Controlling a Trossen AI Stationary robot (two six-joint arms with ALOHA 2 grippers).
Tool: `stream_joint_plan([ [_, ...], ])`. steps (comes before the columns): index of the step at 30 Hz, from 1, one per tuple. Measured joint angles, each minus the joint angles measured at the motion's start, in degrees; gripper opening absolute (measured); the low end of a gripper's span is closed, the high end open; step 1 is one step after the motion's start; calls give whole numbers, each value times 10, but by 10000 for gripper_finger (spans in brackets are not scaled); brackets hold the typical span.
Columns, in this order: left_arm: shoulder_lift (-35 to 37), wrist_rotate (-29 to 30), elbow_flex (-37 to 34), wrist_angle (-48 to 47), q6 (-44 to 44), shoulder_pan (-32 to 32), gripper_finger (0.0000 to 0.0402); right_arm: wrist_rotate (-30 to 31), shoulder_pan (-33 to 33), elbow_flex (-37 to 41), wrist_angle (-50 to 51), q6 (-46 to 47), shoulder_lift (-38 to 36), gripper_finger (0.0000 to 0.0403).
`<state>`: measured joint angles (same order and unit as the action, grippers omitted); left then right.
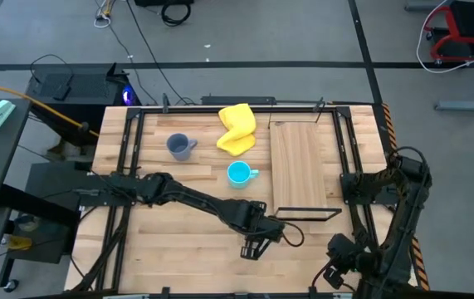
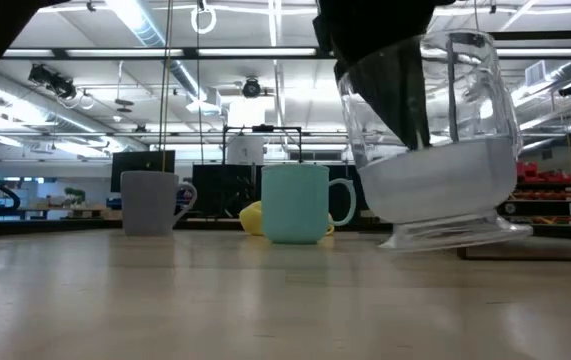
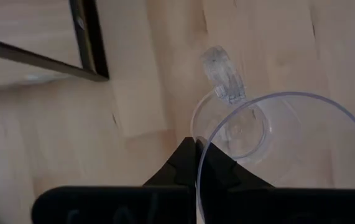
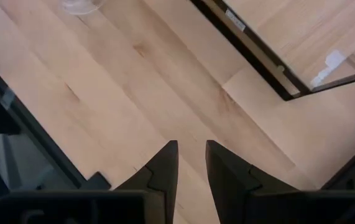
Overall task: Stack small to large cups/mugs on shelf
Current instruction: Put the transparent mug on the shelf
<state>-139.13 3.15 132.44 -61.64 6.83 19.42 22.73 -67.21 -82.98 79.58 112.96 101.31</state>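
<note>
My left gripper (image 1: pixel 253 246) is over the near middle of the table, shut on the small clear glass cup (image 2: pixel 435 140), which has a clear handle (image 3: pixel 221 71). The cyan mug (image 1: pixel 238 174) and the grey-blue mug (image 1: pixel 180 146) stand upright on their bases on the tabletop, farther back. The shelf (image 1: pixel 299 166) is a light-wood board in a thin black frame; it lies on the table's right half, beyond the cup. My right gripper (image 4: pixel 191 163) waits open, low at the table's near right corner, touching nothing. My left gripper pinches the glass cup's wall at the rim (image 3: pixel 197 158), with one finger (image 2: pixel 395 90) inside the cup and one outside. The fingers come from above, pointing down. The cup hangs tilted below them, its base (image 2: pixel 455 236) clear of the table.
A yellow cloth (image 1: pixel 237 129) lies crumpled near the far edge, between the mugs and the shelf. Black frame rails (image 1: pixel 124 158) run along the table's left and right sides. Bare planks (image 1: pixel 178 249) lie under the left arm.
</note>
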Motion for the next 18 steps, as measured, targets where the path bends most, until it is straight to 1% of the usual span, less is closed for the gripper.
stream_joint_plan([
  [5,-5,5,0,12,-1,8,7,-1,4,0,-3,-1,19,89],
  [8,-15,17,-1,3,-2,11,6,-2,3,0,-4,-1,25,89],
  [18,-29,31,2,0,-1,18,6,1,6,0,-5,-18,27,89],
])
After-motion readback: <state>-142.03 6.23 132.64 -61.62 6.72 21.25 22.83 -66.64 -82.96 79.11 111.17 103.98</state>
